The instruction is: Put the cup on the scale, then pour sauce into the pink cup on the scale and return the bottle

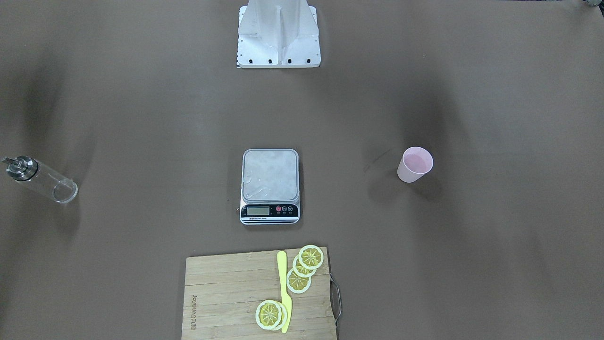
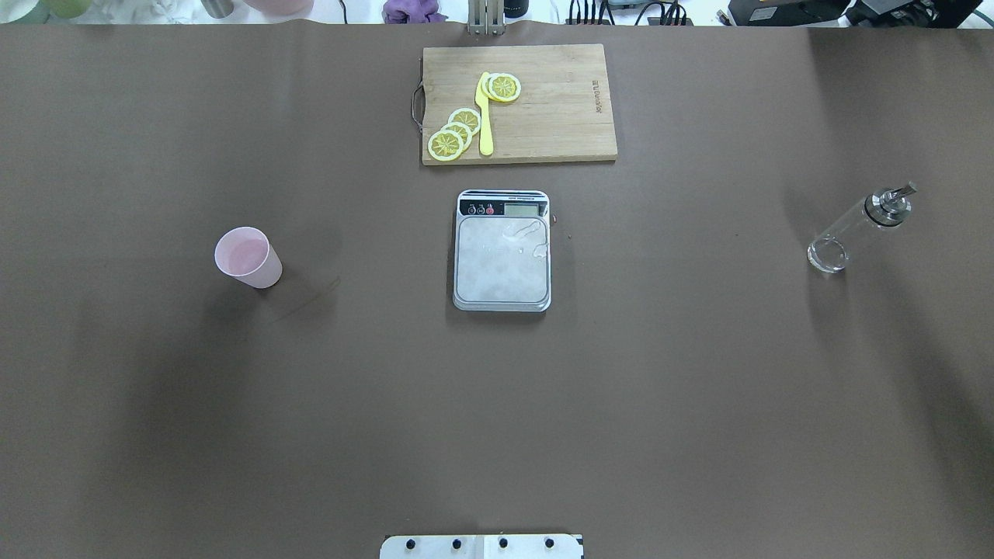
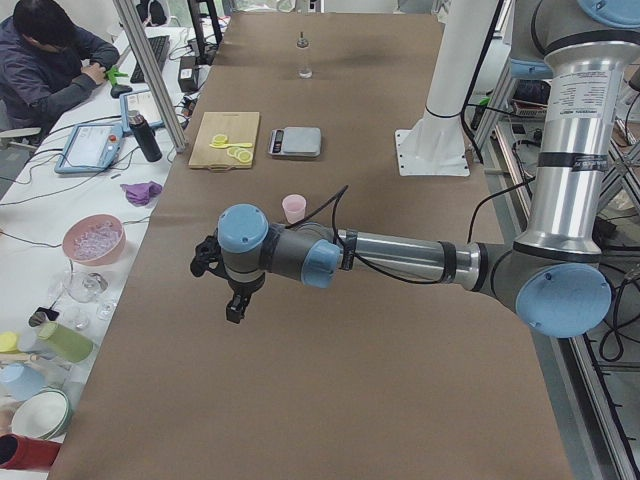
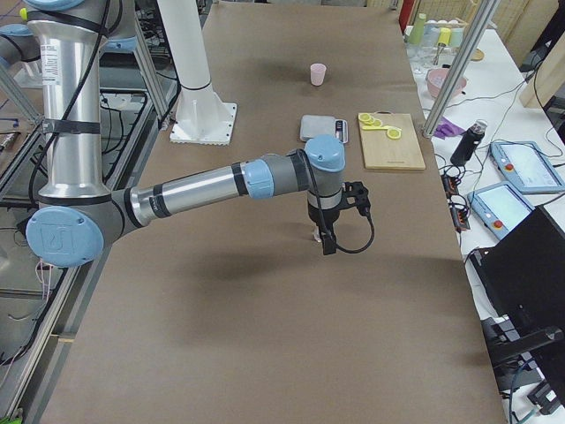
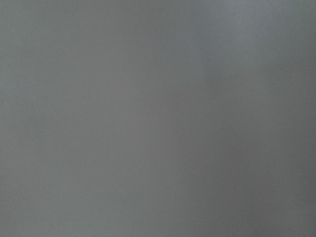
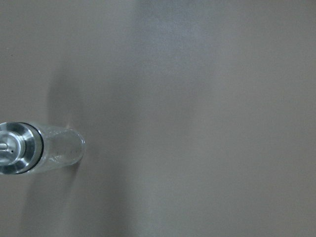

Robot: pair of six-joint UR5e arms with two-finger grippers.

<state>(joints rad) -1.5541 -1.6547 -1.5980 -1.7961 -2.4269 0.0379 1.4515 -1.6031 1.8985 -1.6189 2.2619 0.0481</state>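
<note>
The cup (image 2: 248, 258) and the bottle (image 2: 858, 229) stand on the bench (image 2: 497, 404), on opposite sides of the scale (image 2: 502, 264). For the left gripper (image 3: 236, 305) and the right gripper (image 4: 326, 241), one cannot tell whether the fingers are apart.

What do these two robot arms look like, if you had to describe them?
Both are silver metal tubes joined by grey elbows with round pale-blue caps: the left arm and the right arm. Each ends in a small black hand, the left hand and the right hand, with a black cable looping past the wrist.
</note>
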